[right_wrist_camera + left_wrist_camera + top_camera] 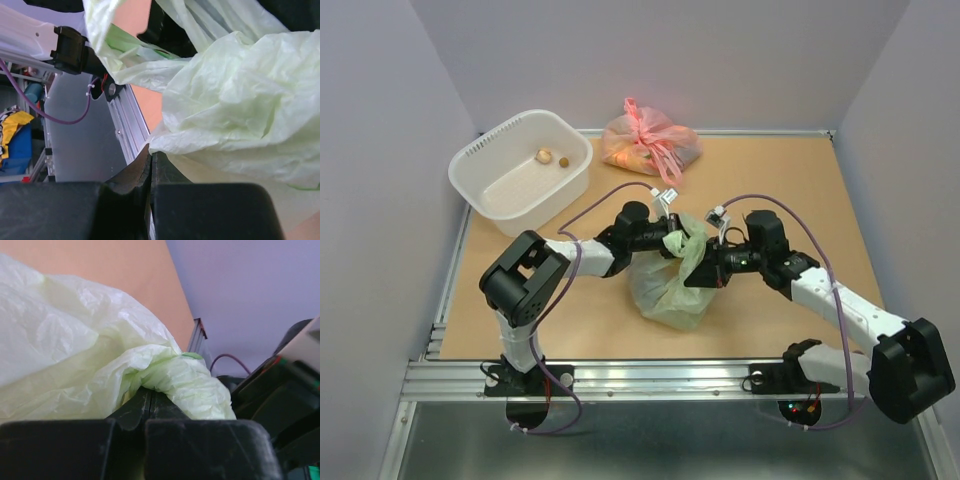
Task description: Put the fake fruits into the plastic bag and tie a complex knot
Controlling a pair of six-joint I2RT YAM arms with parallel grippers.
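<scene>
**Plastic bag**: you have it sitting on the tabletop, nearer the arm bases than the white basket, off to that basket's right and well apart from it. The film is pale green and crumpled, and the upper part is drawn up into a bunch. You cannot read the contents through the film.

**Handle strip**: in your left wrist view it is twisted and arches over the tip of the left gripper. Those jaws are pressed together with the film pinched between them. You cannot tell whether the strip is knotted.

**Right gripper**: its jaws are closed flat, with a fold of the bag's film caught at their tip. It meets the bunch on the side away from the basket. Your left gripper meets it on the side facing the basket.

**Inside the basket:** a pale yellow fruit and an orange-brown fruit lie on the floor near the far wall, just beside each other.

**Pink tied bag**: it lies just right of the basket, its bow on top.
</scene>
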